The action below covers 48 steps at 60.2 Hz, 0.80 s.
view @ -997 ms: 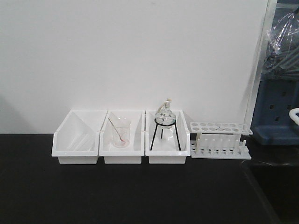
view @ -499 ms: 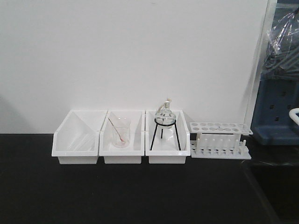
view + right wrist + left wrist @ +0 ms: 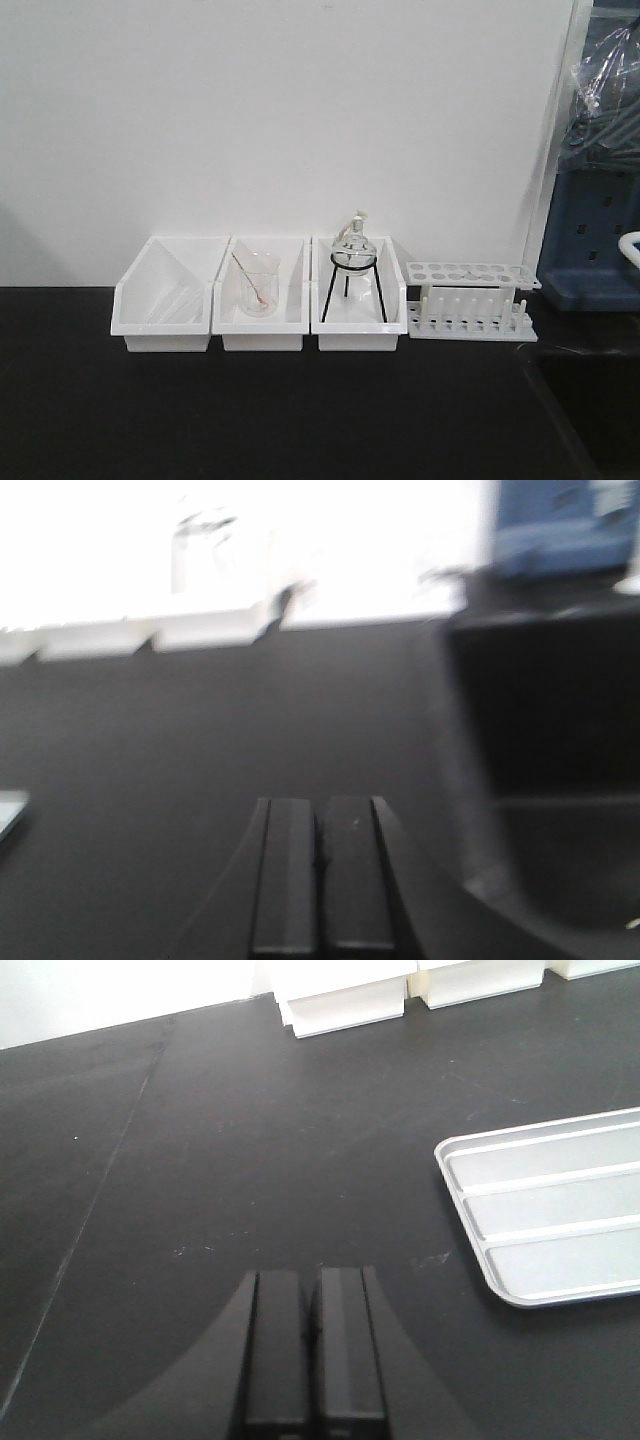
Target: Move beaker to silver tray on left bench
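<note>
A small clear glass beaker with a thin rod leaning in it stands in the middle white bin at the back of the black bench. The silver tray, ribbed and empty, lies on the bench at the right of the left wrist view. My left gripper is shut with nothing in it, low over bare bench left of the tray. My right gripper is also shut and empty, over dark bench in a blurred view. Neither gripper shows in the front view.
A round-bottomed flask on a black wire stand fills the right bin. The left bin holds only faint glassware. A white test-tube rack sits right of the bins. A dark sink recess lies right of my right gripper.
</note>
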{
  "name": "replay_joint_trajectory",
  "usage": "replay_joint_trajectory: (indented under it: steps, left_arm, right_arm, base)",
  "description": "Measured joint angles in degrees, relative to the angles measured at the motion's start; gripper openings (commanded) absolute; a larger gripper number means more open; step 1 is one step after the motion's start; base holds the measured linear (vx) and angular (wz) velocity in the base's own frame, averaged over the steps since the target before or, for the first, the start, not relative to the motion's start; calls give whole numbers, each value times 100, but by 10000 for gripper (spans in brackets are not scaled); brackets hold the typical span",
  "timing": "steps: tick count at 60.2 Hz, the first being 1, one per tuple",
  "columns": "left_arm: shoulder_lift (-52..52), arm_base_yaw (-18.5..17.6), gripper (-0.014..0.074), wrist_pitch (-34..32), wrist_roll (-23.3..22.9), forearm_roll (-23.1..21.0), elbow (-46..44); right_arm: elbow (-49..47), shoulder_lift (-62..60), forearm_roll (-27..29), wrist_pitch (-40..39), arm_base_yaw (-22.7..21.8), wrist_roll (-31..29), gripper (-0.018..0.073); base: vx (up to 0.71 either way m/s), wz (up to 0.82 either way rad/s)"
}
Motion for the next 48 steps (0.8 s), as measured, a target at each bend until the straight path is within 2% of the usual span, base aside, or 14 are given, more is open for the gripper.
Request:
replay_joint_trajectory:
  steps: [3, 9, 48]
  left_arm:
    - [0, 0, 1, 0, 0, 0, 0]
    - [0, 0, 1, 1, 0, 0, 0]
    - [0, 0, 1, 1, 0, 0, 0]
  right_arm:
    - [0, -235, -53, 25, -226, -7, -11]
    - [0, -358, -252, 9, -402, -12, -11]
    - [0, -376, -371, -15, -418, -12, -11]
  base:
    - [0, 0]
    - [0, 0]
    - [0, 0]
